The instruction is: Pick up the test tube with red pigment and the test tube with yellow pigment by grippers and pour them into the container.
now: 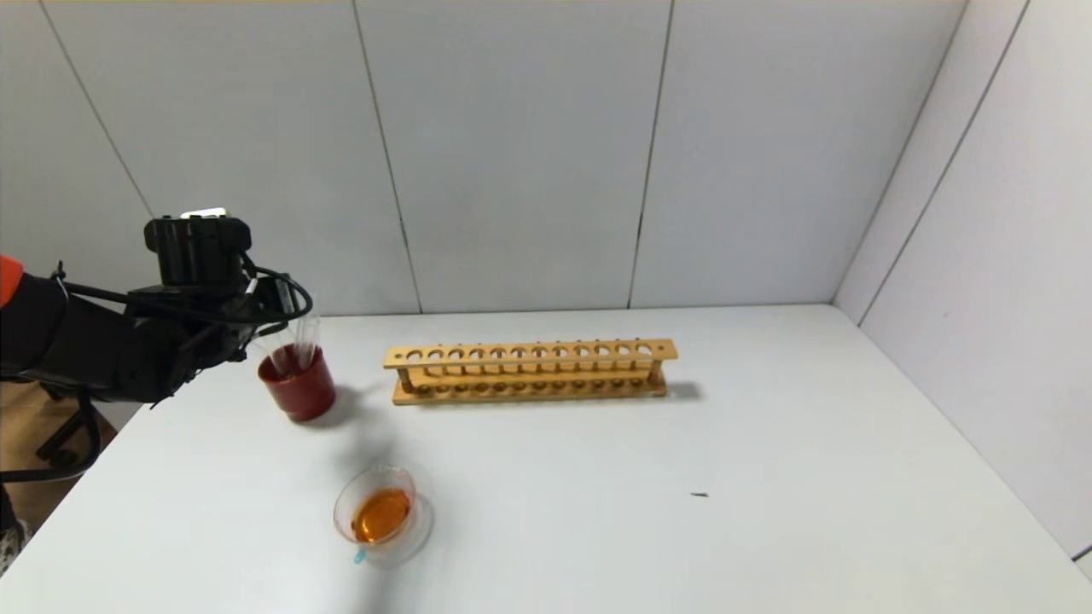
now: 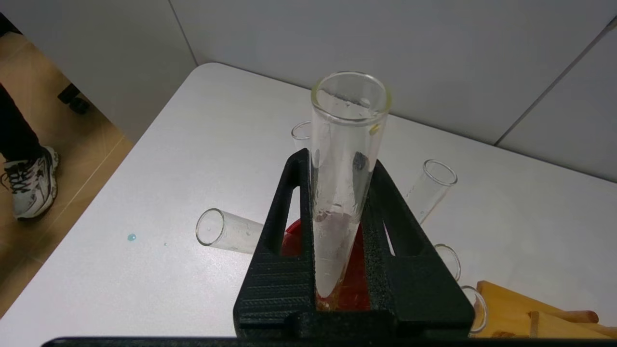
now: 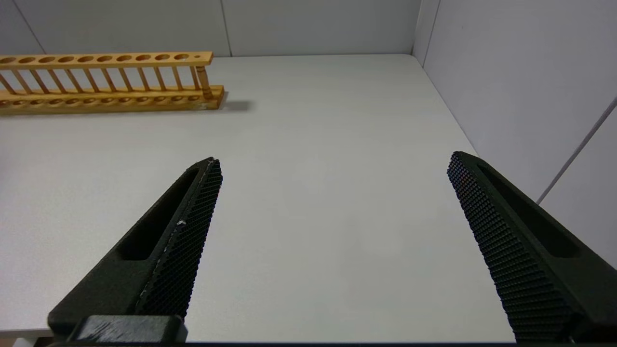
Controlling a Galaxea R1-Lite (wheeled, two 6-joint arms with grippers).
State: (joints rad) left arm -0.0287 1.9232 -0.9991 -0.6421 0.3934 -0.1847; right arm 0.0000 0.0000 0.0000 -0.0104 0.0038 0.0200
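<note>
My left gripper (image 1: pixel 271 334) (image 2: pixel 340 161) is at the far left, shut on an upright clear test tube (image 1: pixel 305 333) (image 2: pixel 347 125). The tube looks drained, with a yellow drop at its rim, so I take it for the test tube with yellow pigment. Its round end stands inside the dark red cup (image 1: pixel 297 388) (image 2: pixel 354 284). Several other colourless tubes (image 2: pixel 226 233) lean in that cup; I cannot tell which held red pigment. The container (image 1: pixel 382 516), a shallow glass dish, holds orange liquid nearer me. My right gripper (image 3: pixel 335 161) is open and empty over bare table, out of the head view.
An empty wooden test tube rack (image 1: pixel 529 371) (image 3: pixel 106 82) stands at the table's middle back, right of the cup. The table's left edge (image 2: pixel 120 183) drops to the floor close to the cup. Grey walls close the back and right.
</note>
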